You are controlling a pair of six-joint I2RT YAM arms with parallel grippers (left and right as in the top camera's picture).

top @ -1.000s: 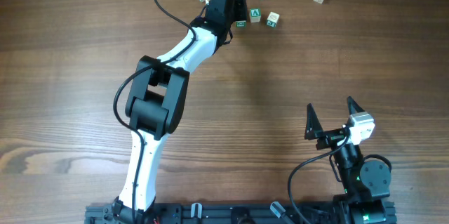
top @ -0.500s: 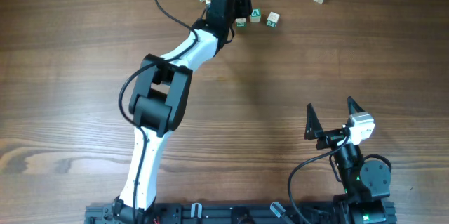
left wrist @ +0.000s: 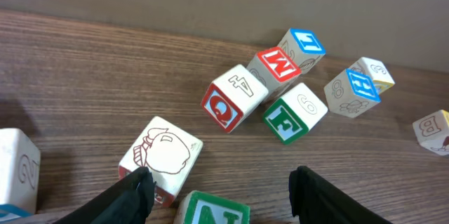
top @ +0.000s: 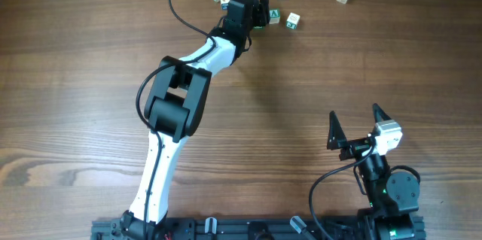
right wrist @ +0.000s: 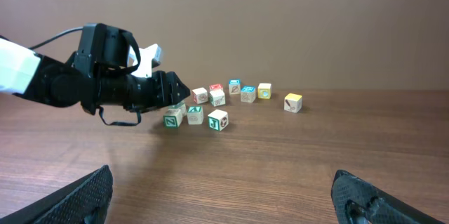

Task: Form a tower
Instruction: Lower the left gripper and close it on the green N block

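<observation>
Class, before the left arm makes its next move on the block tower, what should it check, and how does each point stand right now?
1. Left tool open: ok, its fingers stand apart.
2. Green N block between the fingers: ok, with a gap showing on each side.
3. Room around the fingers: not ok. The block with a drawing sits right up against one finger.
4. Stack started: cannot tell. What lies under the N block is hidden.
5. Right tool out of the way: ok, open and far from the blocks.
</observation>
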